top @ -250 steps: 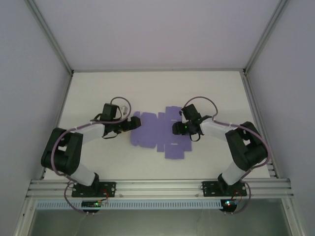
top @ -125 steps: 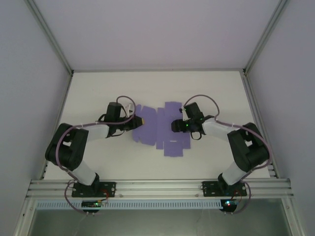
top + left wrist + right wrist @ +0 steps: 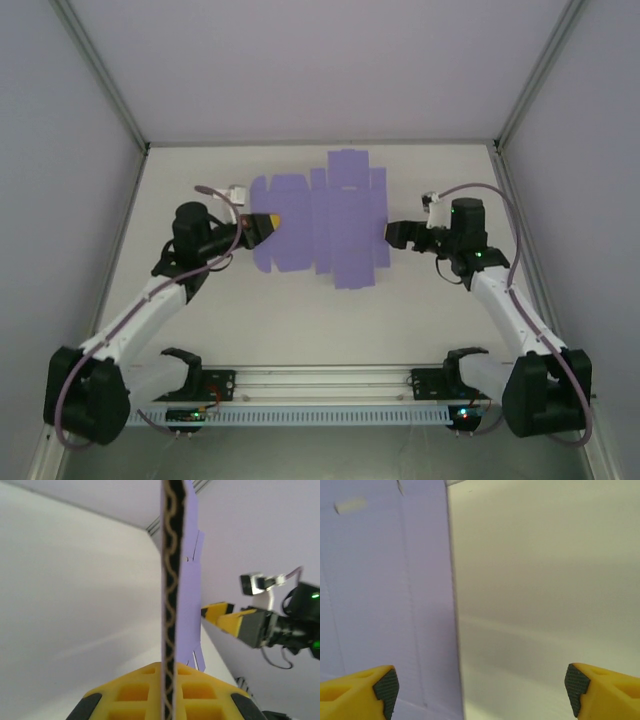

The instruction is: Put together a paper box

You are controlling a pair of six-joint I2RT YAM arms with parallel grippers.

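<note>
Top external view: the paper box (image 3: 330, 215) is a flat, unfolded purple sheet spread over the far middle of the table (image 3: 300, 320). The left gripper (image 3: 270, 222) is clamped on its left edge, while the right gripper (image 3: 392, 233) sits just beside the right edge with its jaws wide apart, gripping nothing.

In the left wrist view the sheet (image 3: 192, 575) runs edge-on out of the closed jaws toward the right gripper (image 3: 215, 614). It seems to hang clear of the table there, though the angle is too poor to be sure.

The main risk is that thin card held by only 1 edge will sag, swing or twist if the left arm moves quickly, and the pinch could crease it away from its fold lines. The right wrist view shows the sheet's edge (image 3: 420, 605) between the open jaws but off to 1 side. A closing bite from here may catch only a sliver and slip, or shove the card sideways and buckle it against the left grip.
</note>
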